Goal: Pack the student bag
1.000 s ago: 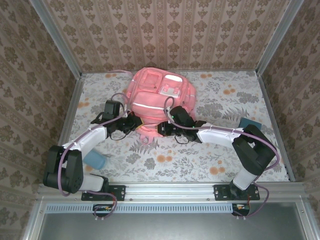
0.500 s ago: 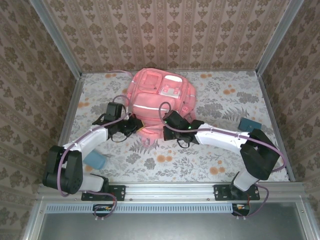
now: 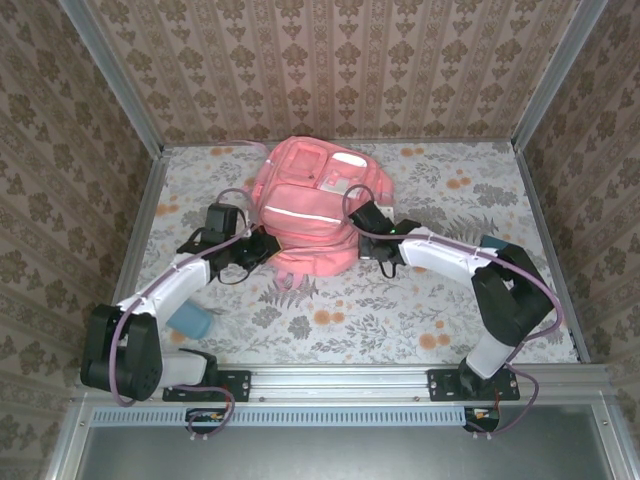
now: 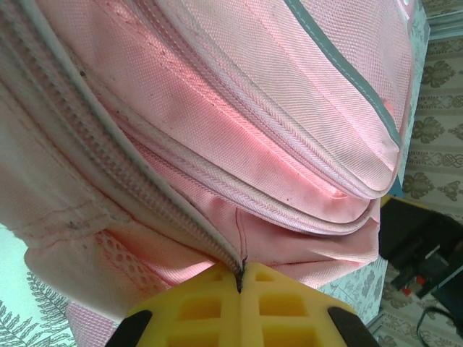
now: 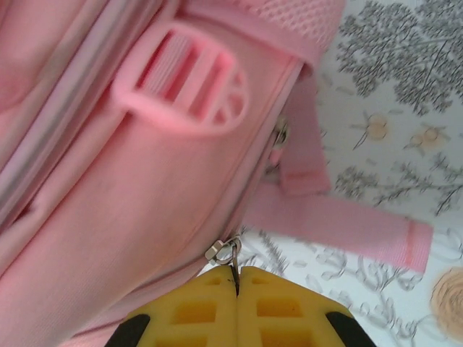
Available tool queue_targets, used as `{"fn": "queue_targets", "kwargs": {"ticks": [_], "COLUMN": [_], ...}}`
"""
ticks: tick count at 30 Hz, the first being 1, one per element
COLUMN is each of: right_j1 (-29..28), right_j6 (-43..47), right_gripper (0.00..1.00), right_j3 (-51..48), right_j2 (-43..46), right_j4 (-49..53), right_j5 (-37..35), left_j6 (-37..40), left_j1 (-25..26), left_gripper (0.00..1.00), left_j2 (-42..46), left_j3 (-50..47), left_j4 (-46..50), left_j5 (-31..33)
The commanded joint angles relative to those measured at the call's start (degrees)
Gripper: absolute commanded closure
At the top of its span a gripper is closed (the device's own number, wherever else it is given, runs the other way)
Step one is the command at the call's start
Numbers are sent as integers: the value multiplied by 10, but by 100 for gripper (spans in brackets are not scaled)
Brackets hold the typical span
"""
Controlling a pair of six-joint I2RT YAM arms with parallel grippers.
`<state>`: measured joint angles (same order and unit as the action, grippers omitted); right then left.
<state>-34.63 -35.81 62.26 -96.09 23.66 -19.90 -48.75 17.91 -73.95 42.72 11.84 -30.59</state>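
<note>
Over the last second the right claw (image 3: 360, 220) has travelled from the near edge of the student bag (image 3: 310, 205) round to its right flank; the left claw (image 3: 268, 242) has stayed at the near-left corner. The bag lies mid-tabletop (image 3: 440, 300), toward the back. The wrist views add the grips: right pads pressed together on a metal zip pull (image 5: 221, 251), left pads pinched on the bag's seam. One bag, a pale-blue block (image 3: 188, 320) and a teal item (image 3: 497, 245).

The student bag (image 3: 310, 200) fills the middle; open table (image 3: 400, 320) in front; teal block (image 3: 188, 320) near-left.
</note>
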Motion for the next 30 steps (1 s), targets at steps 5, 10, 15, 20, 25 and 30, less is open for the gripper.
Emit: {"fn": "queue_targets", "kwargs": {"ticks": [5, 10, 15, 20, 25, 30], "right_j1": [67, 85, 88, 89, 97, 105], "right_j6": [60, 70, 84, 82, 70, 77], "right_gripper": [100, 100, 83, 38, 20, 8], "right_j3": [39, 64, 58, -8, -42, -46], "right_j2": [-52, -71, -51, 43, 113, 136], "right_j4": [-9, -4, 9, -7, -17, -36], "right_j5": [-5, -9, 49, 132, 189, 224], "left_j6": [24, 26, 37, 77, 162, 298], "left_j1": [-15, -17, -17, -14, 18, 114], "left_gripper": [100, 100, 85, 45, 32, 20], "left_j2": [31, 39, 44, 59, 61, 16], "left_j3": [-9, -17, -12, 16, 73, 167], "left_j4": [13, 14, 26, 80, 130, 173], "left_j5": [9, -4, -32, -17, 49, 148]}}
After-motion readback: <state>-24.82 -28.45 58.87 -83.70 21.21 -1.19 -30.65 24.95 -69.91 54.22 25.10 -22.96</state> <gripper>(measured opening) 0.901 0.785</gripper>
